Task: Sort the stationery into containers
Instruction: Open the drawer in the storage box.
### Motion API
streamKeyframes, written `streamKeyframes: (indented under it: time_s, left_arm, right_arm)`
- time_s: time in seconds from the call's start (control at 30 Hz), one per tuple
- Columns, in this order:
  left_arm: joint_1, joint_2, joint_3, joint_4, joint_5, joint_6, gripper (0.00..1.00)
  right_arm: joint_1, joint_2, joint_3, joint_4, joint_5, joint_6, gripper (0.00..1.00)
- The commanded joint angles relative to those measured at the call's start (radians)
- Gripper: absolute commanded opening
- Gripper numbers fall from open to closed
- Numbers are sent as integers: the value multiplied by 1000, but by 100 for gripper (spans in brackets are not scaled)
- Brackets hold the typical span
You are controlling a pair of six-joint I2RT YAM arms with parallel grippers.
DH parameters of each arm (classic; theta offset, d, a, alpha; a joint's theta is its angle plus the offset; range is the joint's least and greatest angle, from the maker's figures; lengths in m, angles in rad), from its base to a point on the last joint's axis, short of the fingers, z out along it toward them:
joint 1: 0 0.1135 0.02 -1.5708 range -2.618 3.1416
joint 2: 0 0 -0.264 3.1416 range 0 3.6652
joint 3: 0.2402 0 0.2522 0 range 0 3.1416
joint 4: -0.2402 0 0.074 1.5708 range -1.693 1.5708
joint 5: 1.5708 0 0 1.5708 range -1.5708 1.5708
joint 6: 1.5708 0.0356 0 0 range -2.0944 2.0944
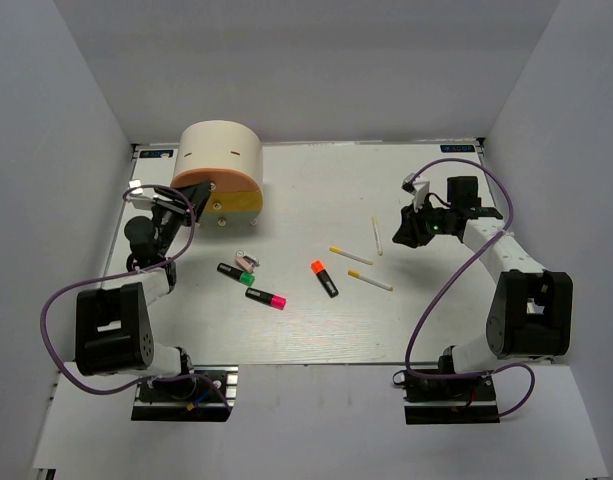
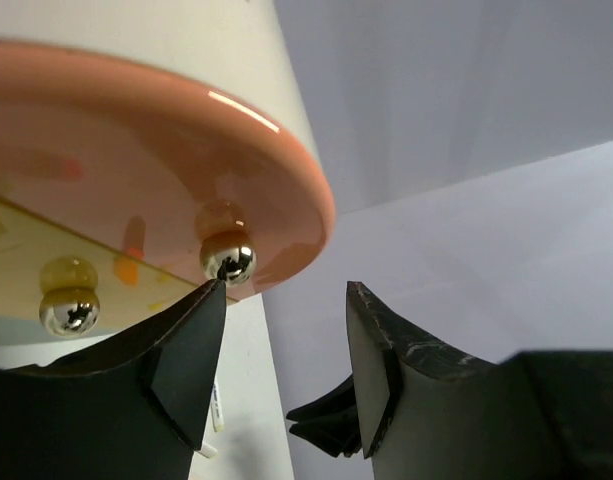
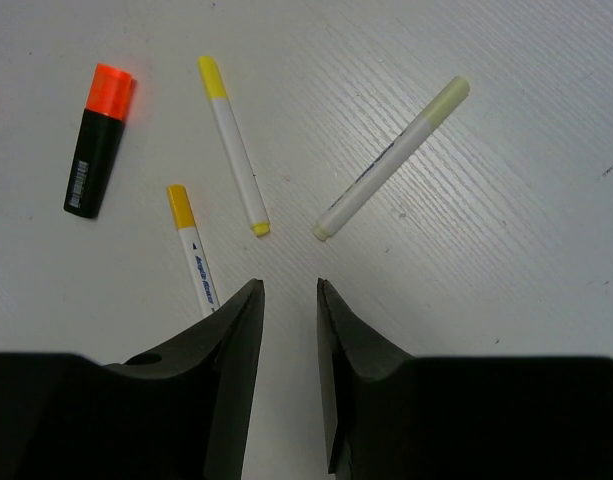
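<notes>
Seemed to be opening the orange drawer [image 2: 136, 170]: left fingers [image 2: 186, 350] wide beside its shiny knob [image 2: 227, 260], right fingers [image 3: 236, 340] narrow and empty over yellow-tipped pens [image 3: 233, 150] lying loose on the desk [image 3: 486, 250]; next needed to pinch that knob and pull.

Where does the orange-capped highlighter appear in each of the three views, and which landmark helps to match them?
Top external: the orange-capped highlighter lies near the middle of the table.
Left wrist: not in it.
Right wrist: upper left, orange cap pointing up.
Shared landmark: the yellow-tipped white sticks just to its right in both views.
</notes>
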Motion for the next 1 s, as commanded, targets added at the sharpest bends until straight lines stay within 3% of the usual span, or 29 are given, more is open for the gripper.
streamKeyframes:
  time_s: [0.0,0.77,0.97]
  left_arm:
    - [7,10,45,37,13,-5,61]
    - [-12,19,192,-377,-19,147,57]
    - [-21,19,201,-384,-29,156,51]
  right_arm:
    - [3,6,15,18,-23,-4,34]
    - [3,2,2,30,-20,8,34]
    - [3,0,-4,31,-18,8,34]
